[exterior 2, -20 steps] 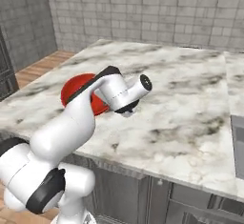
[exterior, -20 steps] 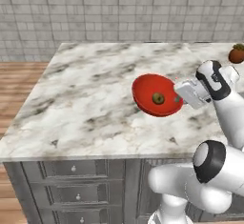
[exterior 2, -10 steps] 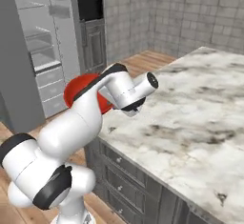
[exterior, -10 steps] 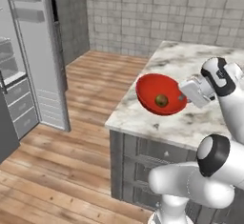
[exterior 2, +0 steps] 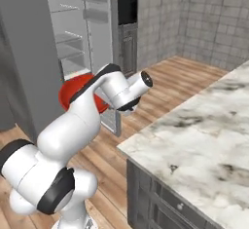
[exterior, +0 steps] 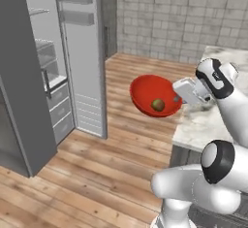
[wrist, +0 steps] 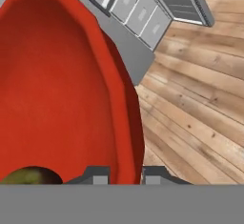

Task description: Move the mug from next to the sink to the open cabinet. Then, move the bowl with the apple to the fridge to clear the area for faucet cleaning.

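Off the left end of the marble counter (exterior: 203, 120), over bare wood floor (exterior: 111, 144): base faces the fridge (exterior: 29, 76), whose door stands open, wire shelves and moulded door shelves visible.

Arm extended toward the fridge, carrying the bowl (exterior: 154, 96). Bowl is airborne, well apart from the fridge, just beyond the counter edge, tilted slightly with its open side up.

Gripper (wrist: 125, 173): jaws narrow, pinched on the bowl's rim, one fingertip inside the wall, one outside (hand view).

Apple (exterior: 158, 105) sits loose in the bottom of the bowl, on the side toward the gripper.

Risks, as judged:
- One-edge rim pinch on a wide, glossy bowl; weight hangs off to one side, so it could pivot or slip in the jaws.
- Any further tilt or a jerk would roll the apple out.
- Bowl could clip the door or a shelf edge on entry.
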